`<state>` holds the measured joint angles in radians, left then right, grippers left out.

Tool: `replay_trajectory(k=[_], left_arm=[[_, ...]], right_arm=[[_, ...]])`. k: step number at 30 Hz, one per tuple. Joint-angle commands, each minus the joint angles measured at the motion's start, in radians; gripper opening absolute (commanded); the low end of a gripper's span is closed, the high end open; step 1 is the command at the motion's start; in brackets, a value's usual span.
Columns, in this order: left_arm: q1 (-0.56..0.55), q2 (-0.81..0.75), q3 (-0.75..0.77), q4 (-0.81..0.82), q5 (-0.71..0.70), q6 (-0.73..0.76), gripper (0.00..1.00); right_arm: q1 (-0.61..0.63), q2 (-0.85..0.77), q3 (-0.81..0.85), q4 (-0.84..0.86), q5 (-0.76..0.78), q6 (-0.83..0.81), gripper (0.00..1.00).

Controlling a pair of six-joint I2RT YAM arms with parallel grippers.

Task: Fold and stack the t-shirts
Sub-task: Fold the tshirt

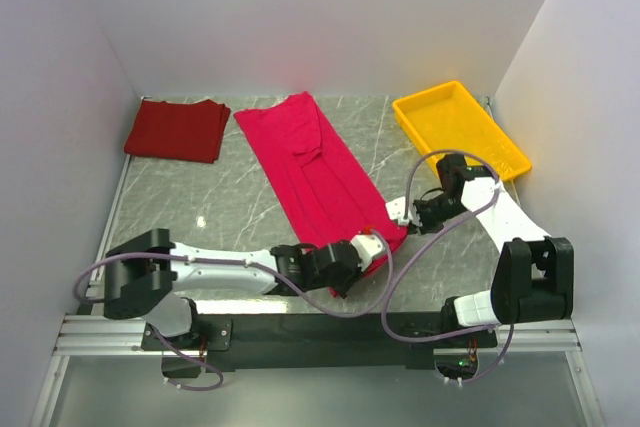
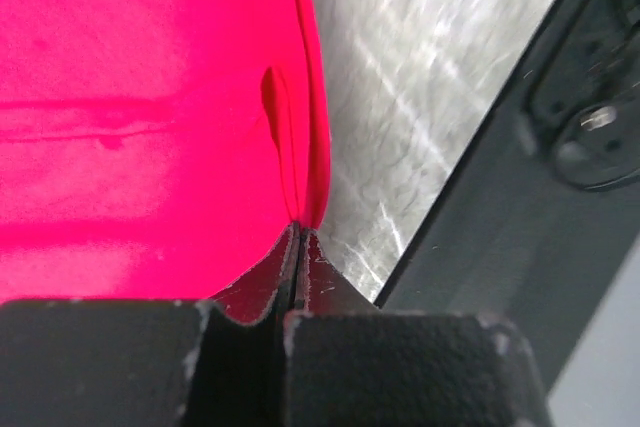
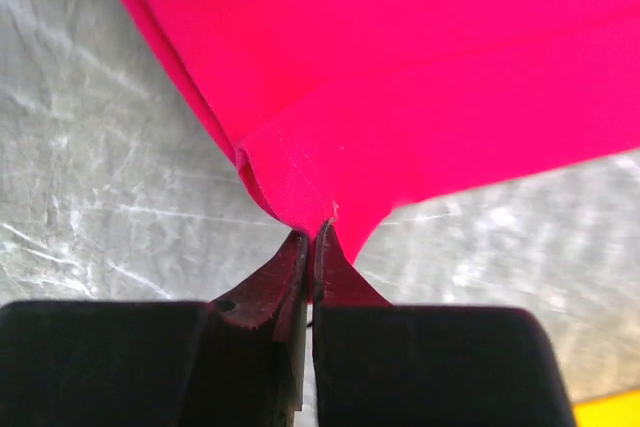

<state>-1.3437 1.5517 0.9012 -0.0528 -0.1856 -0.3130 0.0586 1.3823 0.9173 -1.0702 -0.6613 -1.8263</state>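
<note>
Lying slantwise on the grey marbled tabletop (image 1: pixel 230 202), the bright crimson cloth t-shirt (image 1: pixel 310 172) is folded into a long narrow strip. In the top view it runs from about 12 o'clock down toward 5 o'clock. Both arms meet at its near end.

The left gripper (image 1: pixel 378 244) reaches in from 9 o'clock and sits at the strip's nearest corner. From the left wrist its jaws are pressed together on the cloth's edge (image 2: pixel 298 232), with a small ridge of fabric rising just ahead of the tips. The crimson cloth (image 2: pixel 150 97) fills the view from 9 to 12 o'clock, and bare tabletop (image 2: pixel 400 97) shows at 1 o'clock.

The right gripper (image 1: pixel 402 212) comes in from 3 o'clock, just beside the left one, on the strip's right-hand edge. From the right wrist its jaws are closed tight on a stitched hem corner (image 3: pixel 318 232). The shirt (image 3: pixel 420 67) spreads away toward 12 and 2 o'clock, and the tabletop (image 3: pixel 100 197) shows at 9 o'clock.

The darker maroon-red cloth t-shirt (image 1: pixel 178 130) lies folded into a flat rectangle at about 10 o'clock, well apart from both grippers. The yellow plastic rectangular tray (image 1: pixel 415 119) sits at 2 o'clock near the far right corner, and a sliver of it shows at 5 o'clock in the right wrist view (image 3: pixel 610 409).
</note>
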Motion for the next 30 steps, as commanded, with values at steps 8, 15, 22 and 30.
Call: replay_trajectory(k=[8,15,22,30], left_arm=[[0.244,-0.171,0.011,-0.058,0.267,0.029,0.01],[0.468,-0.167,0.044,-0.107,0.411,0.112,0.01],[0.679,-0.05,0.129,-0.142,0.518,0.206,0.01],[0.811,0.054,0.237,-0.176,0.526,0.29,0.01]], right_arm=[[0.032,0.132,0.311,-0.103,-0.181,0.292,0.0],[0.102,0.274,0.517,-0.022,-0.187,0.554,0.0],[0.17,0.475,0.727,0.067,-0.118,0.723,0.0],[0.181,0.638,0.88,0.216,-0.046,0.923,0.0]])
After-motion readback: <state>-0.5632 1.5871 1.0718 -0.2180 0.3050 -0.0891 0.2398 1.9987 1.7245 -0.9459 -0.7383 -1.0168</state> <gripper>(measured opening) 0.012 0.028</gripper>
